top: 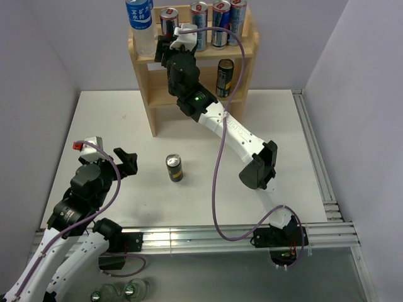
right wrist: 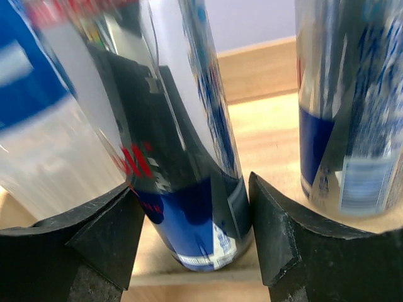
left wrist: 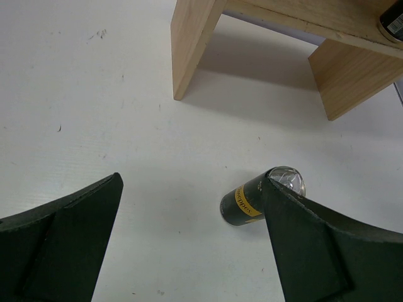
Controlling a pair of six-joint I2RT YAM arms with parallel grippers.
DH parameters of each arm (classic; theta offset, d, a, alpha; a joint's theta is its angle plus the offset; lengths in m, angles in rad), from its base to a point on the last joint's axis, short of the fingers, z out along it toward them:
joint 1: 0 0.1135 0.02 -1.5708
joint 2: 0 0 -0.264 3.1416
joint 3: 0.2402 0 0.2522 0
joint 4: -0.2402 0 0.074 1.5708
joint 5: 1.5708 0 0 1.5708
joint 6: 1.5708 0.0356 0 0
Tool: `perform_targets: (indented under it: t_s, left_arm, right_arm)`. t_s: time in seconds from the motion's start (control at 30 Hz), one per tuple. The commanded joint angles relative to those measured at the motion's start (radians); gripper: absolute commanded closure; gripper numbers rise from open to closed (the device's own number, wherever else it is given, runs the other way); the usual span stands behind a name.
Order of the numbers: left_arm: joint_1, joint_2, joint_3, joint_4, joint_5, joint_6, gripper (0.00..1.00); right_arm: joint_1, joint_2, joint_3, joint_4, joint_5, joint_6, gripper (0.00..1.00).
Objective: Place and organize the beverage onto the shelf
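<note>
The white table (top: 113, 126) carried a 2-tier light-wood shelf (top: 152, 113) at its far edge. The right arm (top: 236, 135) stretched from the near edge across the table to the shelf's top tier. The left arm (top: 82, 189) was folded low at the near left corner.

On the top tier a water bottle (top: 140, 22) with a blue label stood at the left end. Just right of it a blue-and-silver can (right wrist: 189, 145) stood upright, and 3 more such cans (top: 220, 22) filled the rest of the tier in a loose row. The lower tier held 1 dark can with yellow print (top: 225, 77), upright near its right side. A second dark can (top: 174, 168), yellow-labelled, stood upright on the table in front of the shelf, well apart from it.

The right gripper (right wrist: 192, 245) had 1 finger on each side of the blue-and-silver can, close against it. Whether it clamped the can or merely flanked it could not be told. The left gripper (left wrist: 192, 182) hung spread wide above the table, left of the second dark can, holding nothing.
</note>
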Motion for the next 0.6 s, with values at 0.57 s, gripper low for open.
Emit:
perform_targets:
  t_s: [0.57]
  left_arm:
    - [-0.003, -0.007, 0.006, 0.024, 0.022, 0.004, 0.01]
  right_arm:
    - [0.042, 0.081, -0.175, -0.345, 0.055, 0.072, 0.12]
